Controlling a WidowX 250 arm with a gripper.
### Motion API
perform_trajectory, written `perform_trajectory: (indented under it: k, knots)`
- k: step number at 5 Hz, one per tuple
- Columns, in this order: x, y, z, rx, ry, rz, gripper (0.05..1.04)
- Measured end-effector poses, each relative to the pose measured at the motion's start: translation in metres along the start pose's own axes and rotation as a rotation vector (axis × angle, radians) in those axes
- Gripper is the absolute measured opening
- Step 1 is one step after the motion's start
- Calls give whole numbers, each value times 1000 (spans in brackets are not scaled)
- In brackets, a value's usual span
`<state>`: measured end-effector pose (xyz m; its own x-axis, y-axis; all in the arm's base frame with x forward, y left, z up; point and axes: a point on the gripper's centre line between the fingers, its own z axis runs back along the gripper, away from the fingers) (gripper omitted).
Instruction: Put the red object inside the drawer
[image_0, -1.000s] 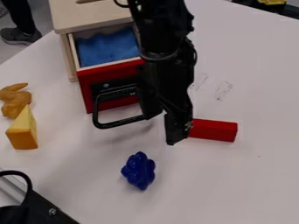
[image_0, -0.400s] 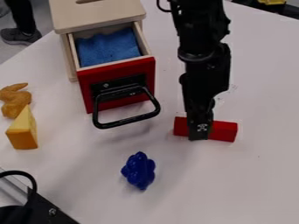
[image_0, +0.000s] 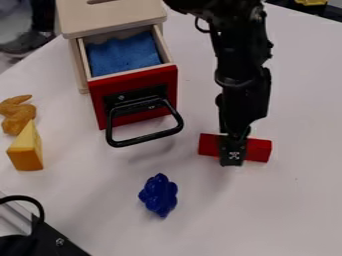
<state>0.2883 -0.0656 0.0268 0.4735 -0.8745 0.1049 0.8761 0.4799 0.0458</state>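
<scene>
Gripper (image_0: 232, 155) across the middle of an oblong, straight-edged red block (image_0: 259, 149) — opening and hold both unclear.

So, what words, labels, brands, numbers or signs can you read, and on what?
Nothing readable as text.
Claw: small pale mark near its tip, too small to read.
Red block, drawer front, yellow wedge, blue object: no lettering I can make out.

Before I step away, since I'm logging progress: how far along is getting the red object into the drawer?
The drawer stands open, blue material inside. The gripper is at the red block, which lies on the table; whether it is held, I can't tell. Lifting and placing it remain.
</scene>
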Motion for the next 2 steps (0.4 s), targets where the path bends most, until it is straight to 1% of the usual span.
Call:
perform_trajectory:
  k: [1,2]
  knots:
    - [3,2,-12,-14,-1,13,1000]
    - [10,6,-24,-43,-7,15,949]
